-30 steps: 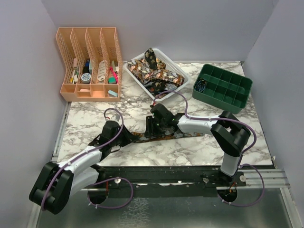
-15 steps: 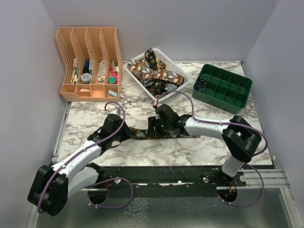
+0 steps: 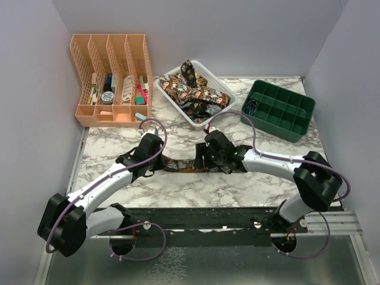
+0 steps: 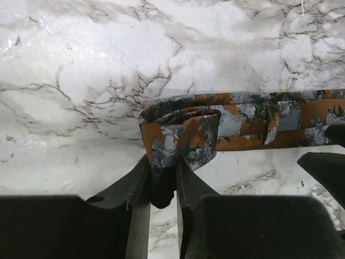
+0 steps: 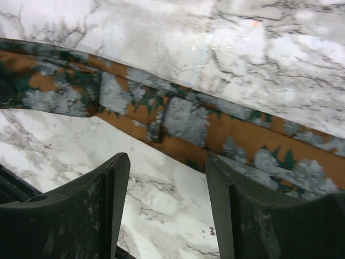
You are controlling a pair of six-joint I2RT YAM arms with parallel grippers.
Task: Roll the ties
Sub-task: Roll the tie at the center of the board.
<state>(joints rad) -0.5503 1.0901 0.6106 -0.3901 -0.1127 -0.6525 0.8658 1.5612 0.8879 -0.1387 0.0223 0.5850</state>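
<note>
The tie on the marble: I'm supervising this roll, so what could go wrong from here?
1. The left claw pinches only the first loose fold of the tie; it may slip out or uncoil.
2. The right claw is open, not pinning the flat stretch, so the tie may drag instead of rolling.

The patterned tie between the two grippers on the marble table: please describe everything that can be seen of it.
The narrow fabric tie, orange-brown with grey-cream and dark green paisley shapes, lies flat on the white marble table. One end is curled into a small loop, pinched by the left gripper. The right gripper stands open over the flat part; contact cannot be told.
</note>
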